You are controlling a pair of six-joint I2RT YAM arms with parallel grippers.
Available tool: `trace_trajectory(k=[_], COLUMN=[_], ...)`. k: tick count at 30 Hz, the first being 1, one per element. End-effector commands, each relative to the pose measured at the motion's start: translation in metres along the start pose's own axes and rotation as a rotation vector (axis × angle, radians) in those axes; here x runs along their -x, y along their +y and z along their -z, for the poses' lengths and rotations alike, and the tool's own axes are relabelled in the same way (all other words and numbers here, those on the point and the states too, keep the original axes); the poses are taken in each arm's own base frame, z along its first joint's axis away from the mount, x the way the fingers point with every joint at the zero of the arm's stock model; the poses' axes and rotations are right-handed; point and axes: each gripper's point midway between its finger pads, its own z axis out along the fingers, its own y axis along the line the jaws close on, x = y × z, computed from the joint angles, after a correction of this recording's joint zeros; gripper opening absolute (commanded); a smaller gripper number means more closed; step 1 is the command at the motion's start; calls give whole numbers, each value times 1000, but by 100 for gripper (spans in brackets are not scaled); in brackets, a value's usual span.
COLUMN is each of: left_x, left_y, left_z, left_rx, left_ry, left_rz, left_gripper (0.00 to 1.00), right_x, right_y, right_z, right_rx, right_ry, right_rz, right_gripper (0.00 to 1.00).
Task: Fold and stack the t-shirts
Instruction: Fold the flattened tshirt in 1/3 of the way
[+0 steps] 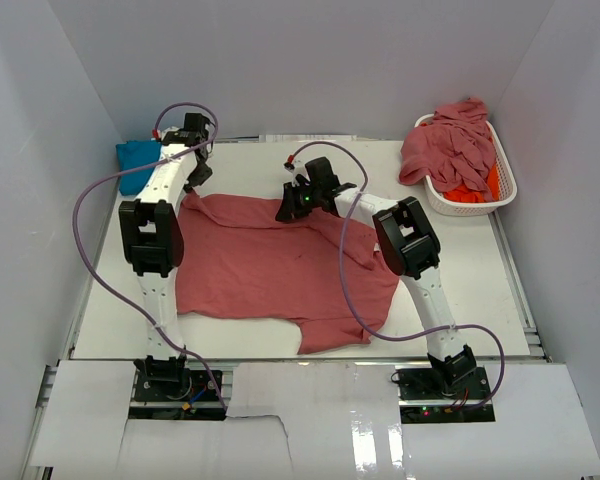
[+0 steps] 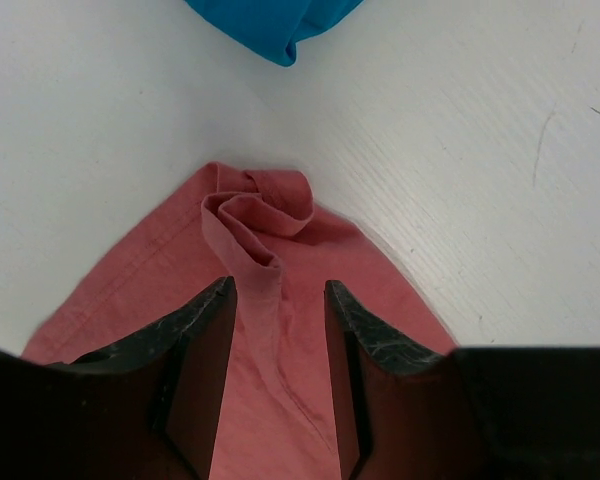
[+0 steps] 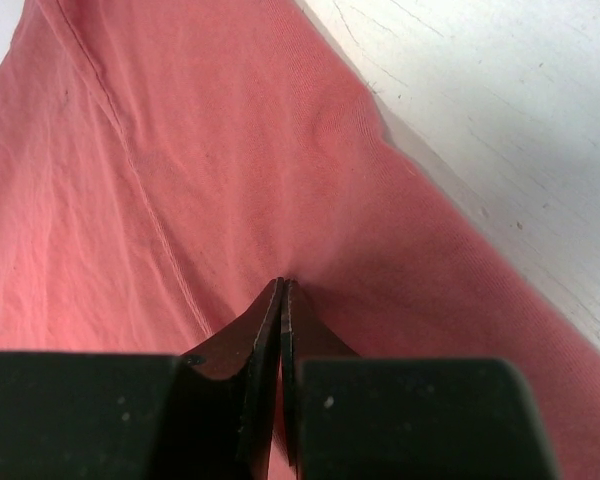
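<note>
Rose shirt is lying spread on table | left gripper is hovering part open — straddling its crumpled corner | right gripper is pinching its cloth — fingers pressed together | blue shirt is sitting far left | basket is holding more, far right

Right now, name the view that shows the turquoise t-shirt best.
Top external: most of the turquoise t-shirt shows, bunched at far left. Left wrist catches only its edge; right wrist shows none of it.
</note>
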Motion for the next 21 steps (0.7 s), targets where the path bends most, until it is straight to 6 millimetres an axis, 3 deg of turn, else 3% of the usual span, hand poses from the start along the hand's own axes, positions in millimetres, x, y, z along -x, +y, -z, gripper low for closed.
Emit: trace_trajectory(k=[1, 21], left_x=[10, 4], left_y=[-2, 0], left_z=[7, -3], left_rx=[9, 41], left_ry=[-38, -34], left_rz=[-4, -33], left_gripper=[51, 51], right_x=[-3, -8], right_y=[8, 7], right_z=[10, 11], right_rx=[-17, -18], right_ry=[26, 31], right_rz=[15, 15], right_gripper=[8, 8])
